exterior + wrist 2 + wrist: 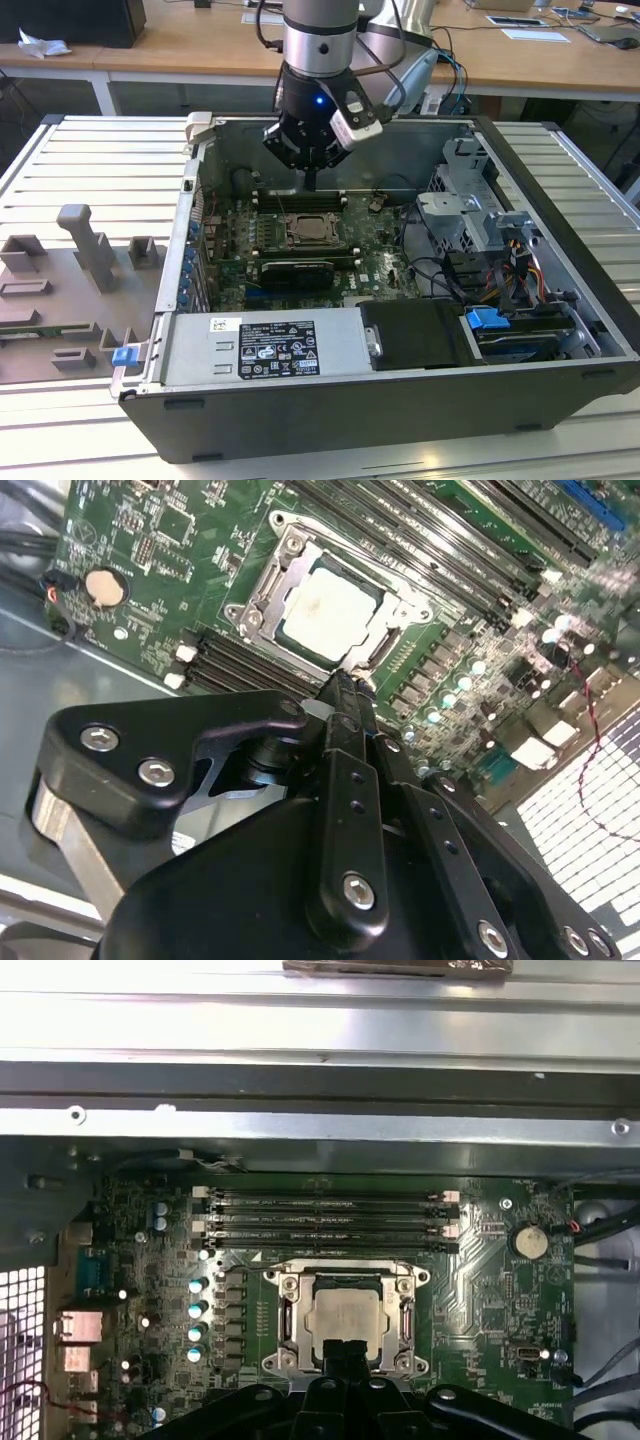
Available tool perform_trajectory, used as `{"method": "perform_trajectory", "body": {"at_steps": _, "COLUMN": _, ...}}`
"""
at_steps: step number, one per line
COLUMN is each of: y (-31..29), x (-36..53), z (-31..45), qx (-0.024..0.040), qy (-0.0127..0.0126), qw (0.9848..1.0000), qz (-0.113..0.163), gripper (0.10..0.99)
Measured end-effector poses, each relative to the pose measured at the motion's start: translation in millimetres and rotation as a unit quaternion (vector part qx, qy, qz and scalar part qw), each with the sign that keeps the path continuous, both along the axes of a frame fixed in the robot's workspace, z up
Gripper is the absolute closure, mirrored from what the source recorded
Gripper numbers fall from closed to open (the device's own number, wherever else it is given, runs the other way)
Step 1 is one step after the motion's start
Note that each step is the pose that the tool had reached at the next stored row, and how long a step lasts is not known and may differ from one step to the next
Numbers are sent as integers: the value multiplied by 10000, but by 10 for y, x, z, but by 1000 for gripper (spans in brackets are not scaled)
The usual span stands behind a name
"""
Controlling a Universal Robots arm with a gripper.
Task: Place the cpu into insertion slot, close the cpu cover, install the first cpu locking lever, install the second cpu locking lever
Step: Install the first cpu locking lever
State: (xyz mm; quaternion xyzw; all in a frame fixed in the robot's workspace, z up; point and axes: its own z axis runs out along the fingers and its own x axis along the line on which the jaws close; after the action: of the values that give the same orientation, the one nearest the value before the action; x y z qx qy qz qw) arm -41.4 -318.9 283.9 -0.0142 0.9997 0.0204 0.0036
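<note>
Gripper: fingers closed, holding nothing, tip over the cover's edge.
Chip: lies flat, framed by the metal cover, mid green board.

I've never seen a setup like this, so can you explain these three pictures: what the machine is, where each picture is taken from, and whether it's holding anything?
It is a robot arm working over an open computer case on a slatted metal table. The exterior view comes from a camera off the arm. Both wrist views come from cameras riding on the arm, looking past its end effector at the green circuit board. The cpu, a small silvery square chip, lies in the insertion slot, with the cpu cover framing it. The end effector hovers near the chip, its fingers seemingly closed, holding nothing. Grey holders stand on the table at the exterior view's left.
</note>
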Motion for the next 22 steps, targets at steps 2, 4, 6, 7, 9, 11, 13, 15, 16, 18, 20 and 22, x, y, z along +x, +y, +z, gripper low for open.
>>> {"method": "perform_trajectory", "body": {"at_steps": 2, "y": 0, "x": 0, "z": 0, "qx": 0, "qy": 0, "qw": 10000, "qz": 82, "gripper": 980}}
{"method": "perform_trajectory", "body": {"at_steps": 4, "y": 0, "x": -1, "z": 0, "qx": 0, "qy": -2, "qw": 9999, "qz": 116, "gripper": 980}}
{"method": "perform_trajectory", "body": {"at_steps": 6, "y": 0, "x": -17, "z": -2, "qx": 1, "qy": -3, "qw": 9999, "qz": 118, "gripper": 980}}
{"method": "perform_trajectory", "body": {"at_steps": 7, "y": 0, "x": -59, "z": -2, "qx": 1, "qy": -2, "qw": 9999, "qz": 120, "gripper": 980}}
{"method": "perform_trajectory", "body": {"at_steps": 9, "y": 1, "x": -189, "z": -34, "qx": 38, "qy": -3, "qw": 9997, "qz": 250, "gripper": 980}}
{"method": "perform_trajectory", "body": {"at_steps": 11, "y": 5, "x": -329, "z": -74, "qx": 39, "qy": -14, "qw": 9997, "qz": 238, "gripper": 980}}
{"method": "perform_trajectory", "body": {"at_steps": 13, "y": 7, "x": -387, "z": -84, "qx": 40, "qy": -15, "qw": 9997, "qz": 229, "gripper": 980}}
{"method": "perform_trajectory", "body": {"at_steps": 15, "y": 8, "x": -441, "z": -92, "qx": 40, "qy": -15, "qw": 9997, "qz": 221, "gripper": 980}}
{"method": "perform_trajectory", "body": {"at_steps": 16, "y": 10, "x": -468, "z": -97, "qx": 40, "qy": -16, "qw": 9997, "qz": 220, "gripper": 980}}
{"method": "perform_trajectory", "body": {"at_steps": 18, "y": 17, "x": -524, "z": -117, "qx": 40, "qy": -17, "qw": 9997, "qz": 221, "gripper": 980}}
{"method": "perform_trajectory", "body": {"at_steps": 20, "y": 33, "x": -559, "z": -146, "qx": 39, "qy": -17, "qw": 9997, "qz": 220, "gripper": 980}}
{"method": "perform_trajectory", "body": {"at_steps": 22, "y": 66, "x": -587, "z": -183, "qx": 41, "qy": -18, "qw": 9997, "qz": 221, "gripper": 980}}
